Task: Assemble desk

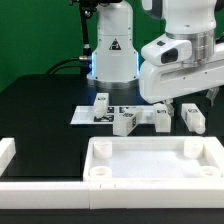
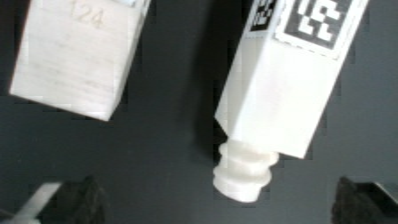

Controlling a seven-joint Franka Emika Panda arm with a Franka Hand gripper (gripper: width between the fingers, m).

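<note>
The wrist view shows the tool [image 2: 217, 200] spread wide, its dark fingertips [image 2: 68, 202] at opposite edges of the picture and holding nothing. In the exterior view the fingers show below the white arm [image 1: 175, 62], also spread apart. Close under the wrist camera lies the pegged leg [image 2: 285, 85], a white square bar with black-and-white tags at one end and a round peg at the other. The peg points toward the gap between the fingers and touches neither. Beside it, and apart from it, lies a second leg [image 2: 80, 60] marked 124. Only the exterior view shows the desk panel [image 1: 150, 160], a rimmed white tray with round corner sockets, lying nearest the camera. Just beyond it are three legs in a row [image 1: 160, 118], with a fourth leg [image 1: 100, 101] farther back at the marker board [image 1: 85, 115]. All rest on a black tabletop [image 1: 40, 110] edged by low white border walls [image 1: 40, 190], in front of a green backdrop [image 1: 30, 35]. The arm hangs over the legs toward the exterior view's right, on the far side of the desk panel.
</note>
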